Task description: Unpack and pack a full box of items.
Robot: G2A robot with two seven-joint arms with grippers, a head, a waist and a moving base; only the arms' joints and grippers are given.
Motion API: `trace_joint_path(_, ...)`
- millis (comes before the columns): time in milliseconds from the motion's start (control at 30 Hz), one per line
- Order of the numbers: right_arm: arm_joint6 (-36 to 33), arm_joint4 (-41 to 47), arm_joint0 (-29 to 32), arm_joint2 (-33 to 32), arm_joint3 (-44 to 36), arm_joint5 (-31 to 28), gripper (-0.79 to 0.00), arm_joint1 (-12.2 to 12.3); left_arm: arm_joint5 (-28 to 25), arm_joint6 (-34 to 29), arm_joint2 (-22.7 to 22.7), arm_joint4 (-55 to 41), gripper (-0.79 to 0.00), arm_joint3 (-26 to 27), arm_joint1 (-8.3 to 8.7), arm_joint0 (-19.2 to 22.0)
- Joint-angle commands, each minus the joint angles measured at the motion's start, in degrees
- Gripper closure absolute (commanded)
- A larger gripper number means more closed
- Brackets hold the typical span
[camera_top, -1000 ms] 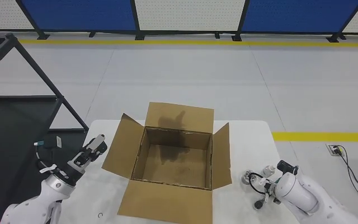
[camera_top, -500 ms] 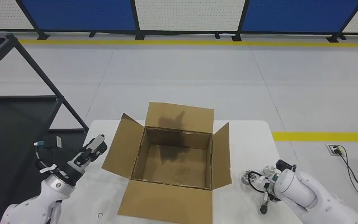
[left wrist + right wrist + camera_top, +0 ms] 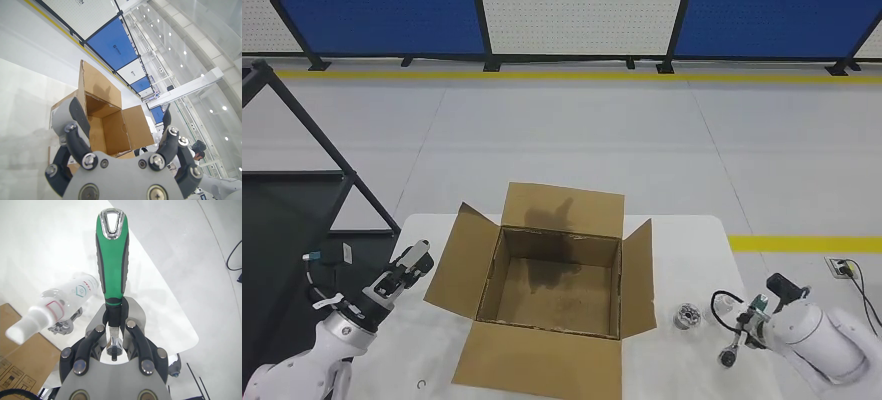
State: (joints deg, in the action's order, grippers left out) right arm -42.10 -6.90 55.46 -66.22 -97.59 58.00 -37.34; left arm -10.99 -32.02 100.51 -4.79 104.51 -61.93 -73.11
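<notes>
In the top view, the open cardboard box (image 3: pixel 562 290) is seen at the middle of the bench (image 3: pixel 692 240), its bare floor exposed. The left end effector (image 3: pixel 412 262) is held at the bench's left edge, the right end effector (image 3: pixel 750 320) near its right edge.

In the left wrist view, the fingers are spread wide and pointed at the box.

In the right wrist view, the fingers are clamped on a green-handled ratchet wrench (image 3: pixel 112 256). A white spray bottle (image 3: pixel 62 306) is seen beside a small metal part (image 3: pixel 64 325).
</notes>
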Motion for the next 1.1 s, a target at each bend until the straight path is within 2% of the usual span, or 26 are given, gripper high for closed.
trace_joint_path(0, 3.1, 2.1, 5.2, -6.2, -6.0, 0.0, 0.0, 0.6, 0.0, 0.0, 0.0, 0.0, -0.785, 0.0, 0.0, 0.0)
trace_joint_path(200, 13.6, 8.4, 19.0, -18.7, -19.0, 0.0, 0.0, 0.5, 0.0, 0.0, 0.0, 0.0, -0.785, 0.0, 0.0, 0.0)
trace_joint_path(600, 13.6, 8.4, 19.0, -18.7, -19.0, 0.0, 0.0, 0.5, 0.0, 0.0, 0.0, 0.0, -0.785, 0.0, 0.0, 0.0)
trace_joint_path(667, 14.6, 8.3, 19.6, -18.6, -18.9, -1.5, 0.0, 0.4, 0.5, 0.2, -0.2, 0.1, -0.785, 0.1, -0.01, -0.2)
trace_joint_path(833, 18.2, 3.5, 20.6, -20.2, -26.2, -5.4, 0.0, 0.5, 4.1, -1.1, -0.6, 1.7, -0.785, 0.3, 0.24, 0.7)
trace_joint_path(967, 13.8, -5.8, 19.5, -21.6, -34.5, -8.4, 0.0, 1.6, 5.4, -1.5, -0.5, 1.8, -0.785, -0.1, 0.4, 1.0)
trace_joint_path(1067, 5.8, -14.0, 16.0, -20.5, -37.1, -14.0, 0.0, 2.8, 5.6, -0.8, 0.1, 1.5, -0.785, -0.3, 0.45, 0.6)
